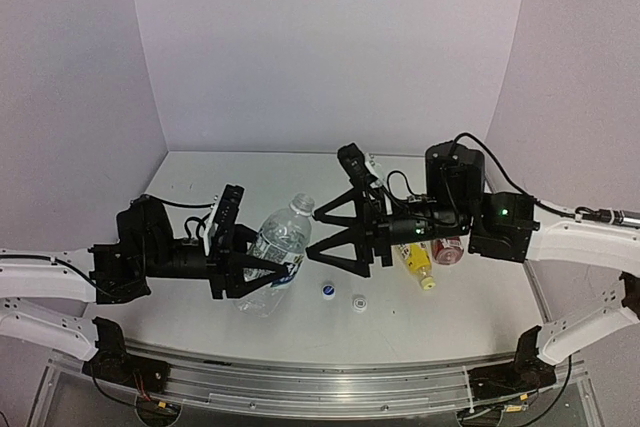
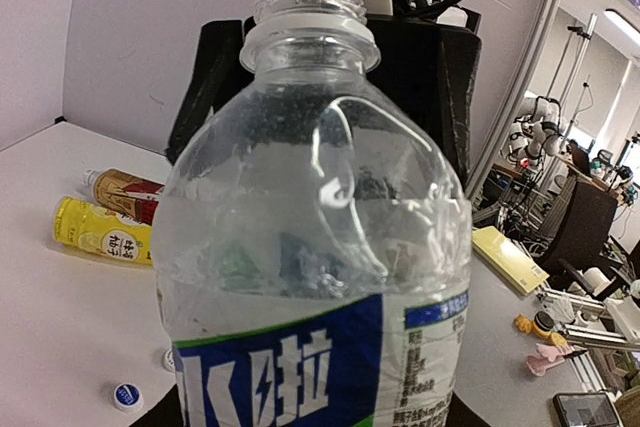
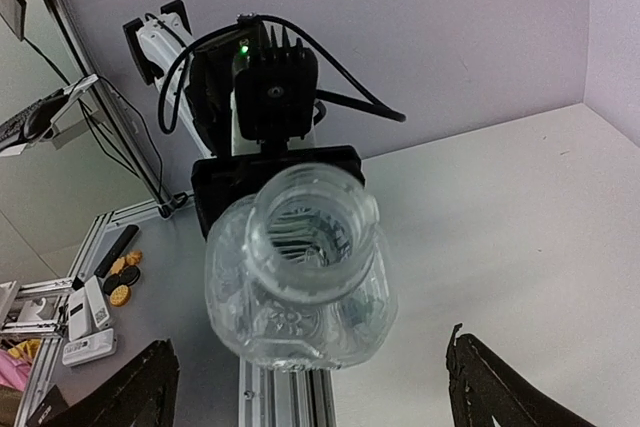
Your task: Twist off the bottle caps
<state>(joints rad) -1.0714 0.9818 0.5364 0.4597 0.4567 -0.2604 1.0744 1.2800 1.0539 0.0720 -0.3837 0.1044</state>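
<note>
**Clear bottle uncapped, held by left arm; right gripper released**

1. Clear plastic drink bottle with blue-white label (image 1: 280, 244). Held up left of centre above the white table top (image 1: 200, 187). It is tilted, with the neck pointing up and towards the right arm. The threaded mouth (image 3: 312, 232) is bare and open, with no cap on it. The body is dented below the shoulder.

2. Left gripper (image 1: 260, 272). Clasped around the lower body of the clear bottle at label height, one finger on either side.

3. Right gripper (image 1: 312, 233). Black fingers (image 3: 125, 392) are spread wide to either side of the bottle's neck, apart from it and gripping nothing. The wrist view looks straight down into the open mouth.

4. Slim yellow plastic bottle (image 1: 418, 263). Lies on its side right of centre, partly under the right arm.

5. Short amber bottle with red-beige label (image 1: 447, 250). Lies on its side just beside the yellow one, on its far side.

6. Small blue-topped cap (image 1: 328, 291). Loose on the table, between the clear bottle and the yellow one.

7. Small white cap (image 1: 359, 302). Loose on the table, just right of the blue-topped cap.
</note>
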